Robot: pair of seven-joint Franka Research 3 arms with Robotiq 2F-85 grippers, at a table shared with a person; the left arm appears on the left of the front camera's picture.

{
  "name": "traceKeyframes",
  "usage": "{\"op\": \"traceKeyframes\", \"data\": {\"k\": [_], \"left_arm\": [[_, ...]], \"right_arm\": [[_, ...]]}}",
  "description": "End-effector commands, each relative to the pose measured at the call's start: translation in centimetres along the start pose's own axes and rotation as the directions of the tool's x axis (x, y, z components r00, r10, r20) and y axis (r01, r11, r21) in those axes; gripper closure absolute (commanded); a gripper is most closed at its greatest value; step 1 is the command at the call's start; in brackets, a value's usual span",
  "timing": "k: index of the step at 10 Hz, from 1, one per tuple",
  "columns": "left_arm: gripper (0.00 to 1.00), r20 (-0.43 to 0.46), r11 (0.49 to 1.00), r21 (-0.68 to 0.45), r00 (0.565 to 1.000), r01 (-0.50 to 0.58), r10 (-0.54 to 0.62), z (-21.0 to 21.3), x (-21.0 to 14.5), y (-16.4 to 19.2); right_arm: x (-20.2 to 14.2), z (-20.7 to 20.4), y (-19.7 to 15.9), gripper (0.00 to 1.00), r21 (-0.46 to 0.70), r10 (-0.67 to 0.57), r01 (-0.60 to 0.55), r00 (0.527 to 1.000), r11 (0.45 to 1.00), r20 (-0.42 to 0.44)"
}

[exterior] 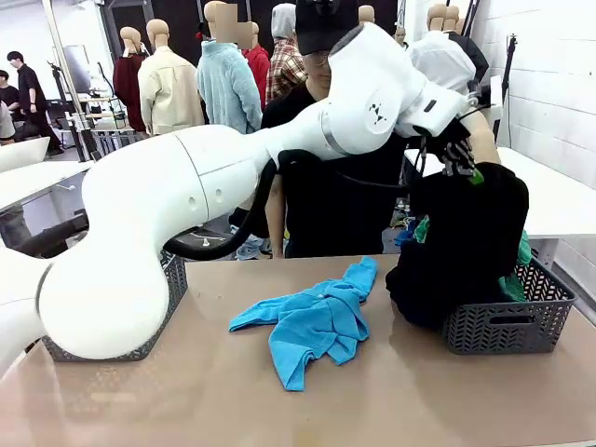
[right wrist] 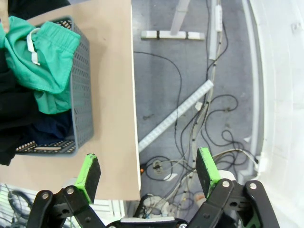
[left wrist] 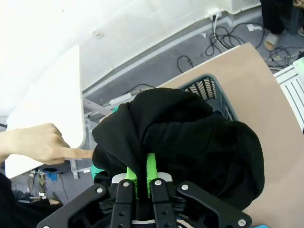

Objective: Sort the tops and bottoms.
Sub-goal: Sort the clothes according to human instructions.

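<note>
Left gripper [left wrist: 141, 175] clamps the black garment [left wrist: 190, 142], which hangs below it over the grey basket [exterior: 507, 326]. The blue shirt [exterior: 312, 321] lies on the tan table [exterior: 186, 391] off to its side. Right gripper [right wrist: 149, 171] gapes over cable-strewn floor [right wrist: 190, 71].

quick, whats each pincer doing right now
Left pincer: closed, holding the black garment.
Right pincer: open, holding nothing.

Front view: looks across the tabletop [exterior: 186, 391] toward its far edge. Both wrist views look down; all share the basket [exterior: 507, 326] [left wrist: 209, 90] [right wrist: 78, 99].
</note>
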State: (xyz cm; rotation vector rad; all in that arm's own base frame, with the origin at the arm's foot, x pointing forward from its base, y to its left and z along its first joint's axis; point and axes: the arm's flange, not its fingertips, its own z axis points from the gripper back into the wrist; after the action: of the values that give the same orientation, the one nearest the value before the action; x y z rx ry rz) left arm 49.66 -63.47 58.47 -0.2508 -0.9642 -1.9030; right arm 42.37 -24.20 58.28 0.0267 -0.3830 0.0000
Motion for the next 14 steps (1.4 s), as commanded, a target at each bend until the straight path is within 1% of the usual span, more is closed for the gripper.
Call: {"op": "traceKeyframes", "data": {"k": [1,5,6,7,8,9,10,12,14], "left_arm": [[1.00,0.023,1.000,0.010,1.000,0.006,-0.006,1.0,0.5,0.4],[1.00,0.023,1.000,0.010,1.000,0.006,-0.006,1.0,0.5,0.4],[1.00,0.012,1.000,0.006,1.000,0.000,0.000,0.8,0.7,0.1],[1.00,0.033,0.999,-0.032,0.999,-0.002,0.003,-2.1,0.6,1.6],[1.00,0.107,0.999,-0.042,0.994,0.017,-0.013,-5.4,0.9,3.4],[1.00,0.110,0.999,-0.011,0.993,0.032,-0.030,-8.4,1.2,4.3],[1.00,0.105,0.997,-0.049,0.993,0.053,-0.047,-10.5,0.8,4.6],[1.00,0.100,0.987,-0.155,0.994,0.049,-0.033,-15.1,-1.6,3.8],[1.00,0.121,0.983,-0.172,0.992,0.062,-0.041,-18.3,-3.3,3.1]], "right_arm": [[-0.2,-0.1,0.1,0.00,-0.008,0.009,-0.009,1.000,1.000,-0.007],[-0.2,-0.1,0.1,0.00,-0.008,0.009,-0.009,1.000,1.000,-0.007],[-0.2,-0.1,0.1,0.00,-0.008,0.009,-0.009,1.000,1.000,-0.007],[-0.2,-0.1,0.1,0.00,-0.008,0.009,-0.009,1.000,1.000,-0.007],[-0.2,-0.1,0.1,0.00,-0.008,0.009,-0.009,1.000,1.000,-0.007],[-0.2,-0.1,0.1,0.00,-0.008,0.009,-0.009,1.000,1.000,-0.007],[-0.2,-0.1,0.1,0.00,-0.008,0.009,-0.009,1.000,1.000,-0.007],[-0.2,-0.1,0.1,0.00,-0.008,0.009,-0.009,1.000,1.000,-0.007],[-0.2,-0.1,0.1,0.00,-0.008,0.009,-0.009,1.000,1.000,-0.007]]}}
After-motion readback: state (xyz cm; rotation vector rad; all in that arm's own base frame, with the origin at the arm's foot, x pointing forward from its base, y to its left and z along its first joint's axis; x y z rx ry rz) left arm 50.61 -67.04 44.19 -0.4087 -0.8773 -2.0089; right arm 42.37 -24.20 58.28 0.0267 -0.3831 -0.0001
